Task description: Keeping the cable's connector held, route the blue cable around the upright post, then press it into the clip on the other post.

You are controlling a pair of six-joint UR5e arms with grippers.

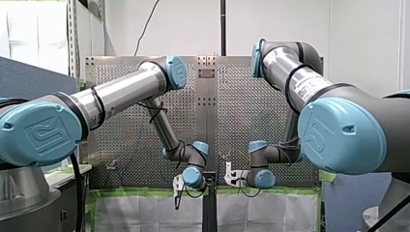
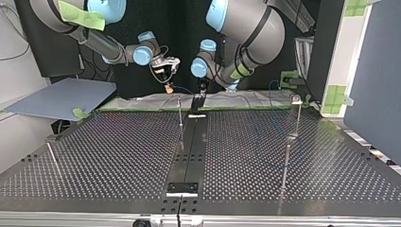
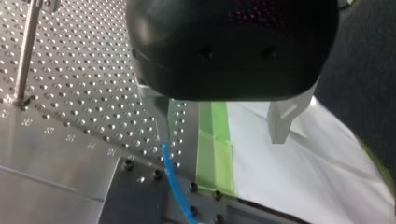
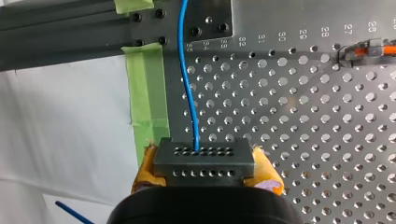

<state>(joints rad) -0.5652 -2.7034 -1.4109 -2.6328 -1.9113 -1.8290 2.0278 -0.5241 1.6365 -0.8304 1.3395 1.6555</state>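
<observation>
- Now my right gripper (image 4: 205,173) pinches the grey connector (image 4: 204,158) tight between its yellow pads (image 4: 145,170).
- The blue cable (image 4: 187,79) comes out of the connector and runs away over the holey table (image 4: 303,116).
- My left gripper (image 3: 223,137) has its fingers spread wide. The cable lies right by one finger (image 3: 164,123), but nothing squeezes it.
- In the top view, both grippers hang behind the thin middle post (image 2: 180,113), one on each side of it and close to it.
- The cable is not around the middle post yet, so I think the job is only at its start.
- Far from the middle post, at the top view's right, another post (image 2: 296,113) has a small piece on top. It may be the clip, but it is too small to be sure.
- Next, I think the connector must stay pinched while the cable is led around the middle post. The left gripper should close gently on the cable first, so it can guide it.
</observation>
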